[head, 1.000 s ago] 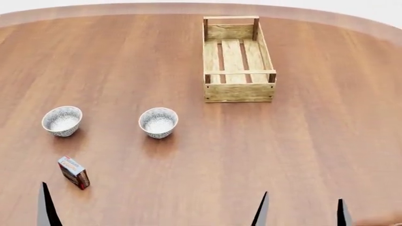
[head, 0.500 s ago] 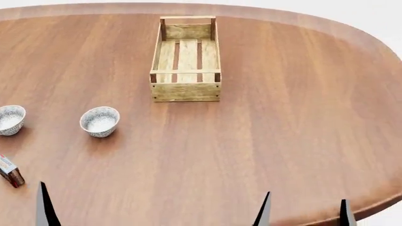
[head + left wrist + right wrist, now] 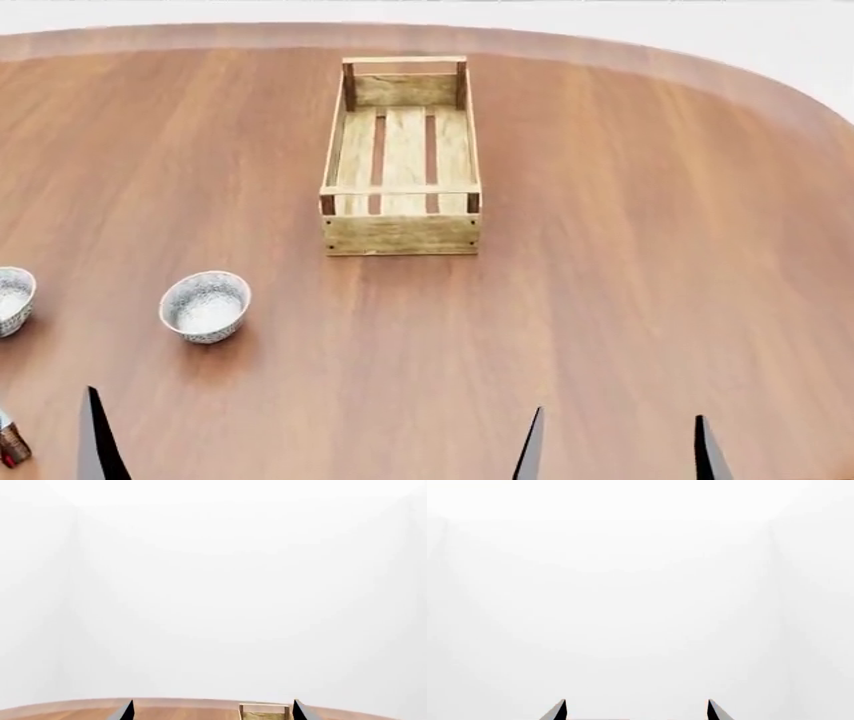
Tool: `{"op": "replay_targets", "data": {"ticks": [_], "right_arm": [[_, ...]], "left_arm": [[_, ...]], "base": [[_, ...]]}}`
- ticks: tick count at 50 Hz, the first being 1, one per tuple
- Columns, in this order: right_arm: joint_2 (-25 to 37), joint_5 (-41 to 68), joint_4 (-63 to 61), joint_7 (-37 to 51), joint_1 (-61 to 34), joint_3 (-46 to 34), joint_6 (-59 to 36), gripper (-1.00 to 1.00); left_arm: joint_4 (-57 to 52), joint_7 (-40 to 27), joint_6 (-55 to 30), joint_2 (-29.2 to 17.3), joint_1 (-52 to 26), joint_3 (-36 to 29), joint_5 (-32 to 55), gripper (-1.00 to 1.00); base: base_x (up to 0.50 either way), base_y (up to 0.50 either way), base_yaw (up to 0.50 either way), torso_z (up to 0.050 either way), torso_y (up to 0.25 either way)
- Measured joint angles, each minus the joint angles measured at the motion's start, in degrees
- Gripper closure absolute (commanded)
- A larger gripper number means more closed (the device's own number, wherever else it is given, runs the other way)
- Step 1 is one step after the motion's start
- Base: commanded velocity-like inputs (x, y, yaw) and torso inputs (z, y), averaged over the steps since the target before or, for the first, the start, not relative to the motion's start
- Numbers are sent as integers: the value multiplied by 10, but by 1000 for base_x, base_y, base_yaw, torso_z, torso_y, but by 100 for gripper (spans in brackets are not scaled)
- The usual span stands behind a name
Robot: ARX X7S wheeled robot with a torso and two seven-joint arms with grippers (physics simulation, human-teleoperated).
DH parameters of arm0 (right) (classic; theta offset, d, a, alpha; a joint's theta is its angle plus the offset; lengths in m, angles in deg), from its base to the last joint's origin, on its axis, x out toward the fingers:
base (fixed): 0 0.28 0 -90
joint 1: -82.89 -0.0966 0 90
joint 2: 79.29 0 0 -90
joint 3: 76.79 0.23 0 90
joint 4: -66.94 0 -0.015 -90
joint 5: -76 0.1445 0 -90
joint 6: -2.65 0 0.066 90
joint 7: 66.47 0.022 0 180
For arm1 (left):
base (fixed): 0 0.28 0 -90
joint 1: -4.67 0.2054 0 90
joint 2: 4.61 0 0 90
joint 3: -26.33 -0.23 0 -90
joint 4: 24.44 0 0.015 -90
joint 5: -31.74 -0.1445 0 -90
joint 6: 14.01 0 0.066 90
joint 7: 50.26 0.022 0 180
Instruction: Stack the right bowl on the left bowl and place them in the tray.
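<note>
The tray (image 3: pixel 400 150), a long pale wooden crate with three floor slats, stands empty at the table's far middle. The right bowl (image 3: pixel 206 306), white with grey speckles, sits upright at the near left. The left bowl (image 3: pixel 11 298) is cut off by the view's left edge. My right gripper (image 3: pixel 618 452) is open and empty, low at the near edge, far from both bowls. Only one finger (image 3: pixel 95 440) of my left gripper shows in the head view. In the left wrist view my left gripper (image 3: pixel 212 712) is open and empty, with the tray's end (image 3: pixel 265 712) ahead. In the right wrist view my right gripper (image 3: pixel 636 712) is open.
A small red box (image 3: pixel 10 446) lies at the near left edge of the head view. The round brown wooden table (image 3: pixel 641 260) curves away at the far right. Both wrist views show mostly white background.
The head view has swung right and then shifted, so the bowls and box slid to the left edge and the tray sits lower and left of where it was. Both grippers stay open.
</note>
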Motion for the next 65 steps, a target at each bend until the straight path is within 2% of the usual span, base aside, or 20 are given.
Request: {"op": "replay_targets", "data": {"ticks": [22, 43, 65], "right_arm": [[7, -29, -14, 14, 3, -6, 2, -100], [12, -4, -17, 24, -1, -6, -8, -100], [21, -41, -17, 30, 0, -18, -2, -100]], "left_arm": [[-10, -9, -3, -8, 2, -6, 2, -100], [-7, -16, -2, -14, 0, -12, 3, -100], [-7, -23, -2, -20, -3, -16, 6, -100]], "base": [[500, 174, 0, 0, 0], [500, -71, 0, 0, 0], [500, -101, 0, 0, 1]]}}
